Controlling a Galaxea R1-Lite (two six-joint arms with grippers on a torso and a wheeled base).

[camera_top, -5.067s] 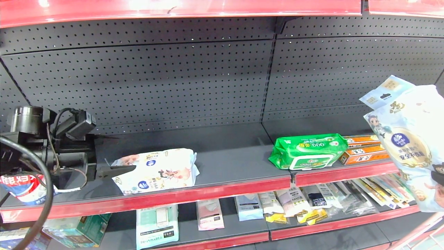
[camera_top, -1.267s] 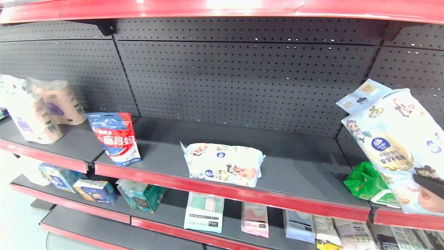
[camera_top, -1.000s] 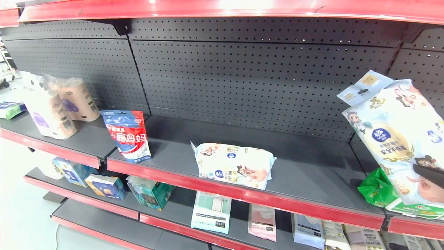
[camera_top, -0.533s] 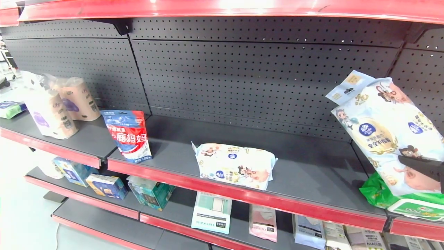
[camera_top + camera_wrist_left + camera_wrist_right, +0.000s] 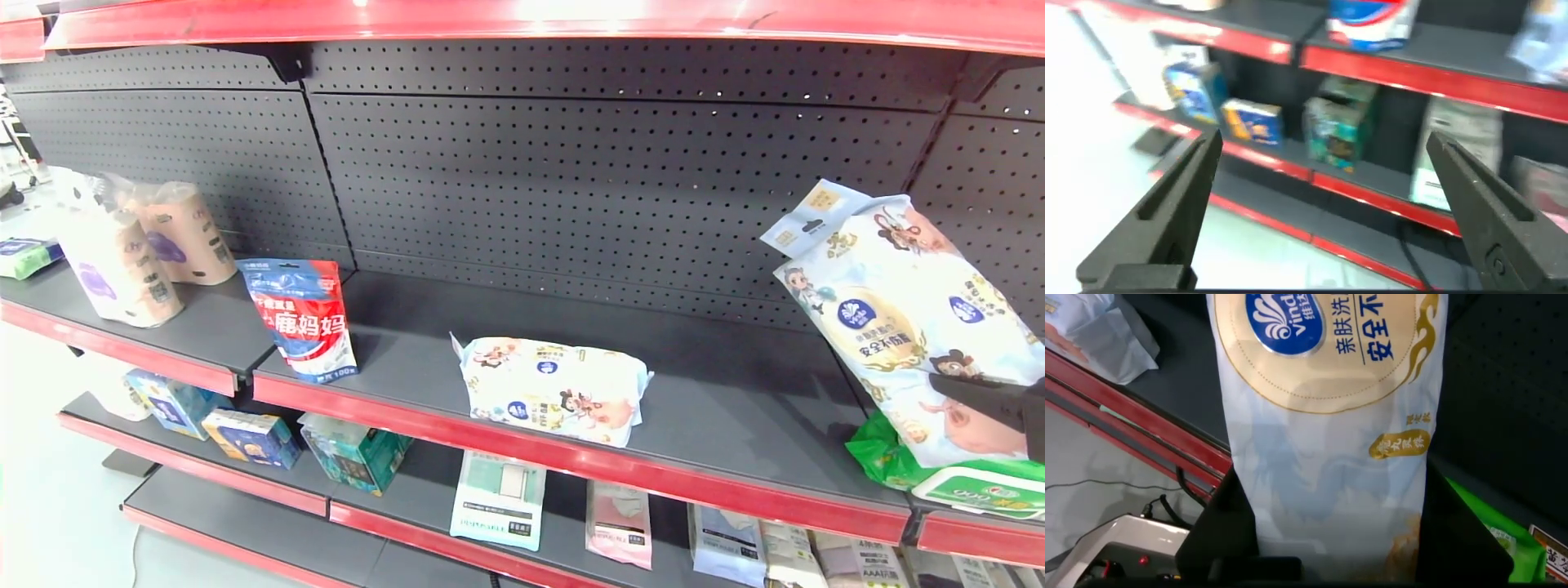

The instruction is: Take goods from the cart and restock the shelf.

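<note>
My right gripper point(image 5: 1331, 539) is shut on the lower end of a pale blue, cartoon-printed tissue pack point(image 5: 906, 327), held tilted above the right end of the middle shelf point(image 5: 571, 459). One dark finger point(image 5: 984, 398) crosses the pack's front. The same pack point(image 5: 1327, 433) hangs over a green wipes pack point(image 5: 1503, 535). A matching pack point(image 5: 555, 390) lies flat at mid shelf. My left gripper point(image 5: 1323, 216) is open and holds nothing, low down facing the lower shelves.
A red and blue pouch point(image 5: 302, 320) stands left of the lying pack. Paper rolls point(image 5: 122, 249) stand further left. The green wipes pack point(image 5: 894, 467) lies under the held one. Boxes point(image 5: 245, 437) and flat packets point(image 5: 498, 500) line the lower shelf. A pegboard wall point(image 5: 571, 180) backs the shelf.
The head camera has swung left since the oldest frame, and my left arm has left its view. In the last second the held pack has shifted left and slightly down.
</note>
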